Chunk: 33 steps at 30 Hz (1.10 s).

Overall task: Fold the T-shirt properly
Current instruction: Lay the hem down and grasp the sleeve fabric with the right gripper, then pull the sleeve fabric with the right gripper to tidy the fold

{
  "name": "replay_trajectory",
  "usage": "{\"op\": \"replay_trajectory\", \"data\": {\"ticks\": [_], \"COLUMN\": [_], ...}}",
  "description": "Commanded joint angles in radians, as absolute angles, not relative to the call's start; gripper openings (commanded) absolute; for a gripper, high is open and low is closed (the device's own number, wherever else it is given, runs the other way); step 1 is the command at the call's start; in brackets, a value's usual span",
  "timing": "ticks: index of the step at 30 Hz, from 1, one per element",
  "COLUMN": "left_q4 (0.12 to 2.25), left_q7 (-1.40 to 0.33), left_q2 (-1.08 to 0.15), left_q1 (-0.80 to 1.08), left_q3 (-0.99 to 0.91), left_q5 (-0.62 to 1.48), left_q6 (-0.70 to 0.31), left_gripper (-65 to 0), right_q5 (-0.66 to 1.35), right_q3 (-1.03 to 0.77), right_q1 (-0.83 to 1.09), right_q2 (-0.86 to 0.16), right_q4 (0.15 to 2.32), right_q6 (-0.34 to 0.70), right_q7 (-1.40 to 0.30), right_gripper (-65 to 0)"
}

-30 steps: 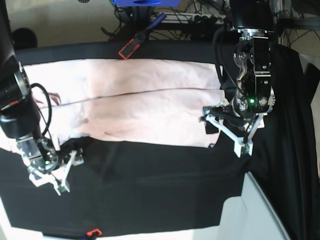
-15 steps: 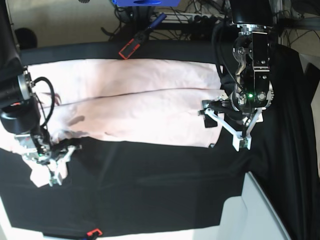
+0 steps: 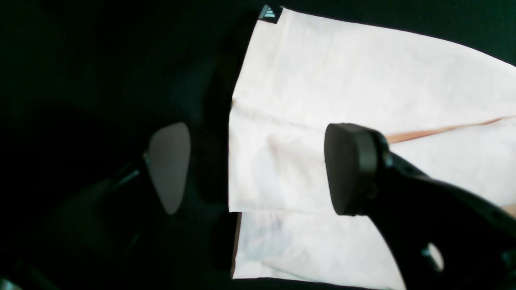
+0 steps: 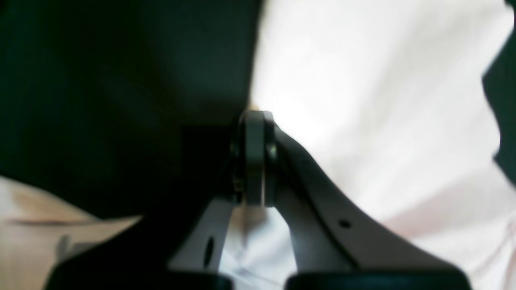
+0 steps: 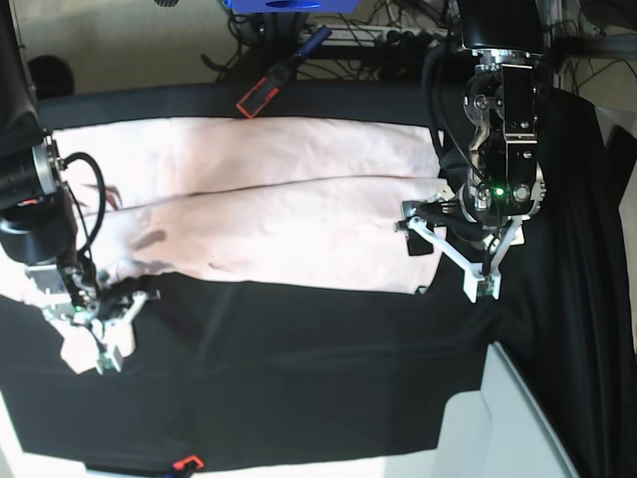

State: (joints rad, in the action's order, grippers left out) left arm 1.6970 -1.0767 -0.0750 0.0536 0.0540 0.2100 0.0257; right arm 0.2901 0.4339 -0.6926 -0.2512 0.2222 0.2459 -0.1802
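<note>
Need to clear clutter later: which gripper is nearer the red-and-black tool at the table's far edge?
Left. The left gripper hangs over the T-shirt's hem end, closer to the tool; the right gripper sits at the opposite near corner.

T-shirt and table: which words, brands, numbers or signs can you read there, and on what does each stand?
No readable words or numbers.
Small dark tag at the T-shirt hem corner: a pale striped triangle logo, no letters legible.
Dark marks on the T-shirt near the right gripper: too blurred to read.

No readable words or numbers are shown. Only a small dark tag [image 3: 269,13] bearing a pale three-stripe logo is seen at the hem corner of the T-shirt [image 3: 342,80] in the left wrist view; no lettering on it can be made out.
</note>
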Motion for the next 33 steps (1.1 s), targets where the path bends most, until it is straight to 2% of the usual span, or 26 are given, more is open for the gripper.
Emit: {"op": "replay_trajectory", "data": {"ticks": [1,4,6,8,11,12,19,23,26,28,32,33], "left_q4": [1.715,1.715,1.715,1.715,1.715,1.715,1.715,1.715,1.716,1.716,1.719,1.719], "left_q7": [-1.066,-1.066,-1.066,-1.066,-1.066,-1.066,-1.066,-1.066,-1.067,-1.067,-1.067,-1.067], "left_q2": [-0.079,-0.079,-0.079,-0.079,-0.079,-0.079,-0.077,-0.079,-0.077,-0.076,-0.076,-0.076], "left_q1": [0.041,0.041,0.041,0.041,0.041,0.041,0.041,0.042,0.042,0.042,0.054,0.056], "left_q3": [0.053,0.053,0.053,0.053,0.053,0.053,0.053,0.053,0.053,0.053,0.053,0.053], "left_q5": [0.211,0.211,0.211,0.211,0.211,0.211,0.213,0.213,0.213,0.213,0.213,0.213], "left_q6": [0.022,0.022,0.022,0.022,0.022,0.022,0.022,0.022,0.022,0.022,0.022,0.022], "left_gripper": [-13.9,-13.9,-13.9,-13.9,-13.9,-13.9,-13.9,-13.9,-13.9,-13.9,-13.9,-13.9], "right_q5": [0.297,0.297,0.297,0.297,0.292,0.292,0.295,0.297,0.297,0.297,0.297,0.297], "right_q3": [0.427,0.424,0.387,0.346,0.348,0.354,0.352,0.351,0.351,0.351,0.351,0.351], "right_q1": [-0.73,-0.73,-0.731,-0.731,-0.731,-0.731,-0.728,-0.728,-0.719,-0.711,-0.702,-0.702], "right_q2": [-0.266,-0.265,-0.265,-0.265,-0.265,-0.263,-0.262,-0.262,-0.262,-0.262,-0.262,-0.262], "right_q4": [0.242,0.242,0.242,0.242,0.242,0.242,0.176,0.139,0.139,0.139,0.145,0.145], "right_q6": [0.243,0.239,0.213,0.168,0.128,0.128,0.128,0.128,0.128,0.128,0.128,0.128], "right_q7": [-0.162,-0.156,-0.156,-0.156,-0.156,-0.156,-0.162,-0.16,-0.162,-0.162,-0.159,-0.159], "right_gripper": [-65.0,-64.6,-59.5,-46.0,-18.4,-15.2,-19.7,-24.8,-31.2,-38.2,-65.0,-65.0]}}
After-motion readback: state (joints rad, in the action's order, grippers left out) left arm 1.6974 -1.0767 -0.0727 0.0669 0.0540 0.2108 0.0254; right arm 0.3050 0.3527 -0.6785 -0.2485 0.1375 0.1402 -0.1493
